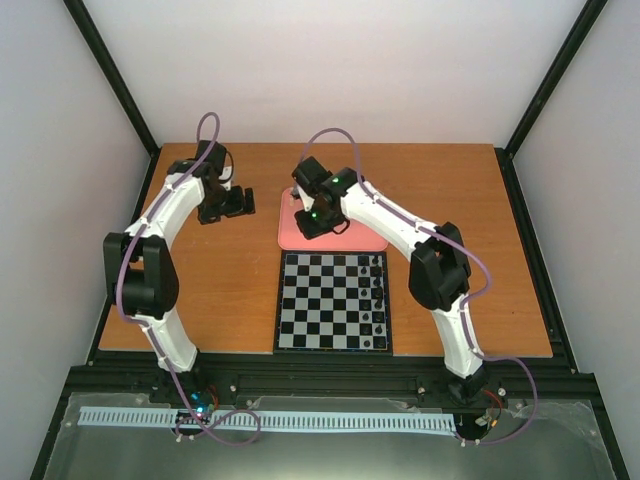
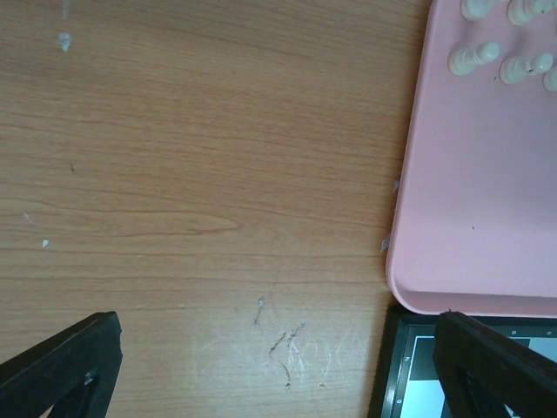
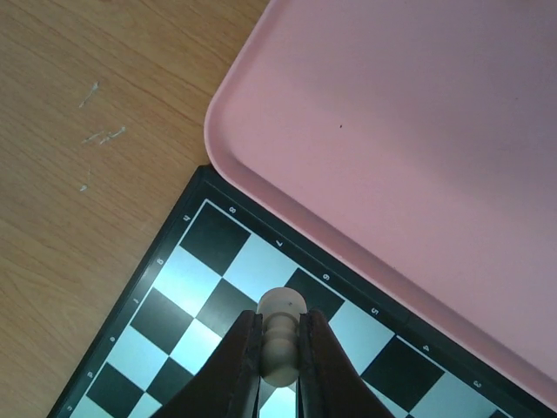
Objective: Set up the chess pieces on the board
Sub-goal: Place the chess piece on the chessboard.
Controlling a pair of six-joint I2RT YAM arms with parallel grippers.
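My right gripper [image 3: 280, 348] is shut on one pale cream chess piece [image 3: 281, 335], a pawn. It holds the pawn above the far left corner of the chequered board [image 3: 174, 279], close to the pink tray [image 3: 392, 131]. In the top view this gripper [image 1: 312, 225] hangs over the tray's near edge [image 1: 365, 240], just beyond the board [image 1: 320, 310]. My left gripper [image 2: 278, 374] is open and empty over bare table left of the tray [image 2: 479, 218]. Several cream pieces [image 2: 474, 59] lie in the tray. The right arm hides most of the tray from above.
Tiny black pieces [image 1: 377, 290] stand in the board's two right columns. The board's corner [image 2: 400, 366] shows beside my left gripper's right finger. The wooden table [image 1: 200, 290] is framed by black posts and white walls.
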